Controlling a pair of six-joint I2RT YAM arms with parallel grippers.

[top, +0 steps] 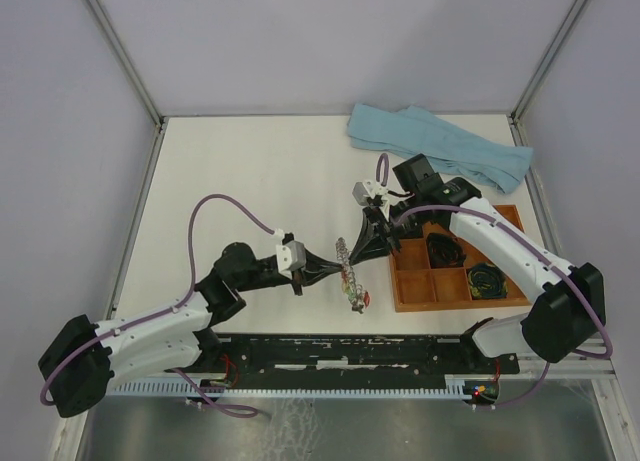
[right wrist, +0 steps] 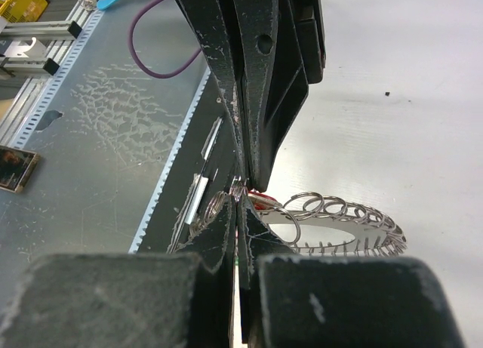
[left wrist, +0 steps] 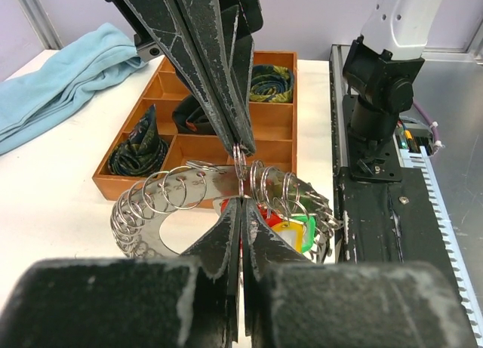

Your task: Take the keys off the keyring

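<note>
Keyring [left wrist: 189, 183]: a flat, silvery metal band fringed with wire loops. It is held on edge just left of the tray's [left wrist: 281, 58] left wall, between the two grippers. Whether its lower rim touches the table cannot be told.
Keys [left wrist: 290, 231]: tiny plastic-headed tags, with red, yellow and green showing. They are bunched at the end of the ring nearest the tray's near-left corner.
Likely handling: the ring looks light and stiff, and its smooth metal is probably slippery in a pinch. The thin loops are probably springy, so they could bend or snap out of the tips. The tags hang loose and should swing at any tug.
Where to hold: the flat band, at the root of a loop, looks best for steadying. The wire of the loop carrying a tag looks best for prying.
Left gripper [left wrist: 241, 204]: jaws closed tight, tips nipping the band's edge at the foot of one small loop [left wrist: 240, 167].
Right gripper [left wrist: 241, 146]: jaws also closed, tips apparently pinching the top of that same loop, directly opposite the left tips on the tray side.
</note>
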